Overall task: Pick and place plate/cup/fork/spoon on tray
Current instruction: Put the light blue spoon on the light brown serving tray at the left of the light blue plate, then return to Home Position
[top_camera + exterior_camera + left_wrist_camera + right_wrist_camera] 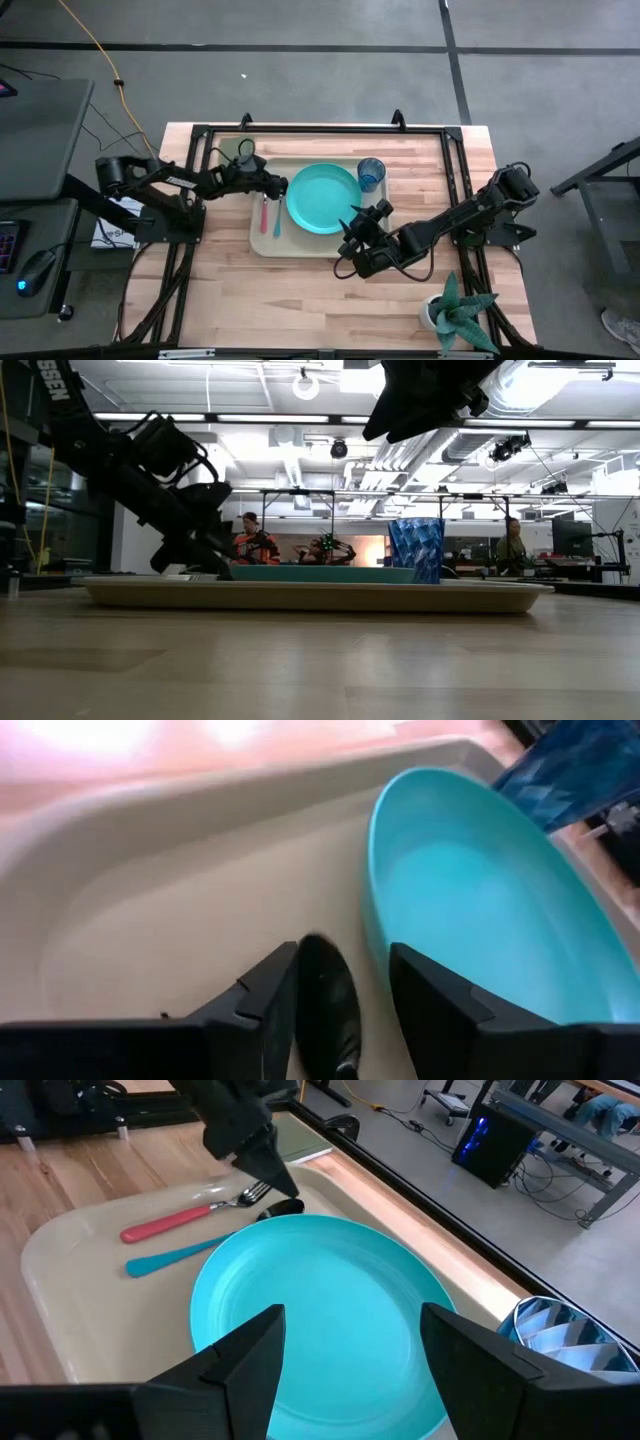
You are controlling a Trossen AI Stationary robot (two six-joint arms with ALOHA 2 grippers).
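Note:
The beige tray (262, 243) holds the teal plate (323, 198), the blue cup (371, 174) at its far right corner, the pink-handled fork (264, 213) and the blue-handled spoon (277, 216), both lying flat left of the plate. My left gripper (281, 185) is open and low over the tray. Its fingers stand on either side of the spoon's dark bowl (326, 1007), which rests on the tray floor beside the plate's rim (372, 910). My right gripper (358, 228) is open and empty above the plate's near right edge (330, 1310).
A potted plant (455, 315) stands at the table's near right. A small olive-green flat rectangle (303, 1144) lies beyond the tray's far left corner. A black frame (320, 130) runs around the work area. People stand in the room behind (250, 540).

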